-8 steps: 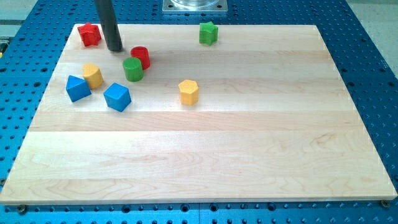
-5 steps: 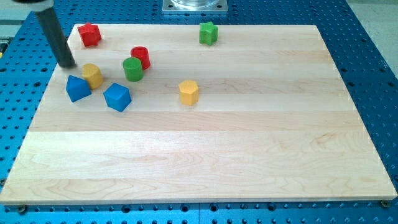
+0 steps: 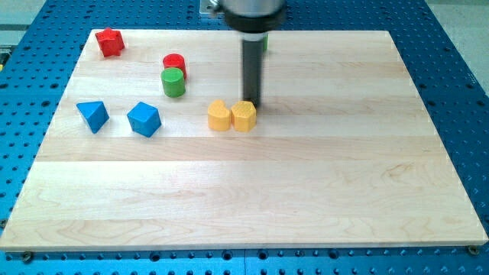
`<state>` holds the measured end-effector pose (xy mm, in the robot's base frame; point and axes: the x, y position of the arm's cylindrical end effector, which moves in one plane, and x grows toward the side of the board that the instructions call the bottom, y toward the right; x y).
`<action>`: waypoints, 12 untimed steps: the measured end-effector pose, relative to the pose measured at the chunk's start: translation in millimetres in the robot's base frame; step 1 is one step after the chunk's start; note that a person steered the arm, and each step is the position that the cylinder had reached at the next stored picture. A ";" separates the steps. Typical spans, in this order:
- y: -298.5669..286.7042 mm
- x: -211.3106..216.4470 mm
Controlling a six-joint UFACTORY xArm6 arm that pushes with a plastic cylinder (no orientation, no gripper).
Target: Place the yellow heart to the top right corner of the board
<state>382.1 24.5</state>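
Note:
Two yellow blocks stand side by side and touching near the board's middle. The left one (image 3: 219,116) looks like the yellow heart; the right one (image 3: 244,116) looks like a hexagon. My tip (image 3: 250,104) is just above the right yellow block, at its upper edge, and seems to touch it. The dark rod rises from there toward the view's top. The board's (image 3: 306,191) top right corner is far up and to the right of both yellow blocks.
A red star (image 3: 110,42) sits at the top left. A red cylinder (image 3: 174,63) and a green cylinder (image 3: 173,82) stand close together. A blue triangle (image 3: 92,115) and a blue cube (image 3: 144,119) are at the left. A green block (image 3: 265,43) is mostly hidden behind the rod.
The rod has jumped from the board's left edge to the middle. The left yellow block has moved right, next to the other yellow one, which shifted slightly right. The blue triangle shifted slightly.

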 end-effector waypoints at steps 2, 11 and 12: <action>-111.4 58.7; 6.3 -85.2; 85.3 -95.4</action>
<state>286.7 109.8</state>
